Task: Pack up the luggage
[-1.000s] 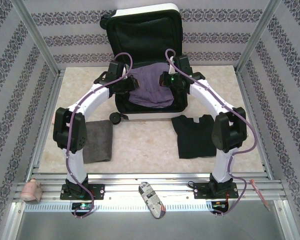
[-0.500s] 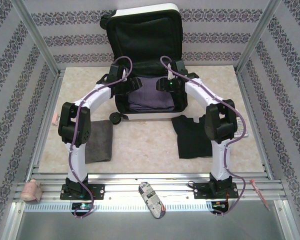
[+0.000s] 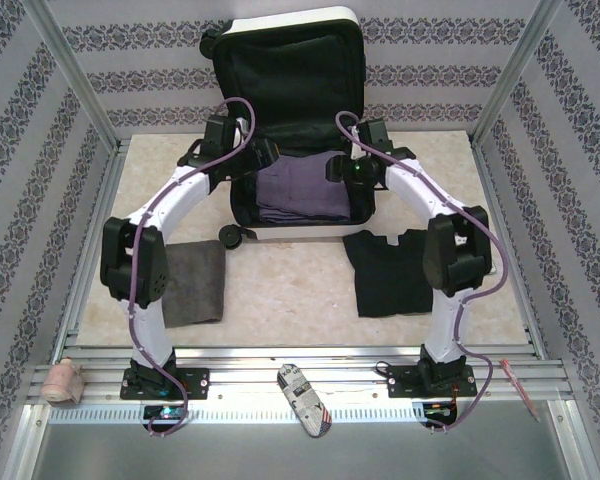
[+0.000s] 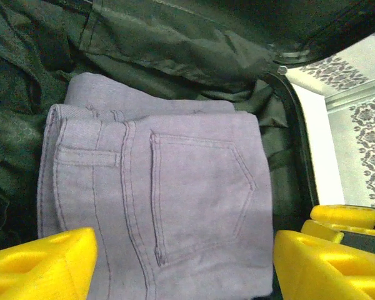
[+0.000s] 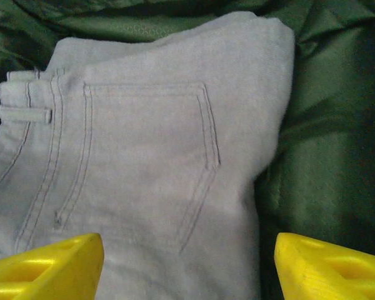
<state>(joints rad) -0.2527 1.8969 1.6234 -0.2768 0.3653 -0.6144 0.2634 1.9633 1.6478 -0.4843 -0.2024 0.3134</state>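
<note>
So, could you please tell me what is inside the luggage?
Folded purple jeans lie on the black lining in the lower half of the luggage. Anything beneath the jeans is covered, so I cannot tell.

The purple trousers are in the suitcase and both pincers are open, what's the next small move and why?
Probably lift the right pincer out of the white hard-shell suitcase toward the folded black shirt on the table. The folded purple trousers lie flat inside it, the left pincer and the right stand open off them, and the shirt is not yet packed.
</note>
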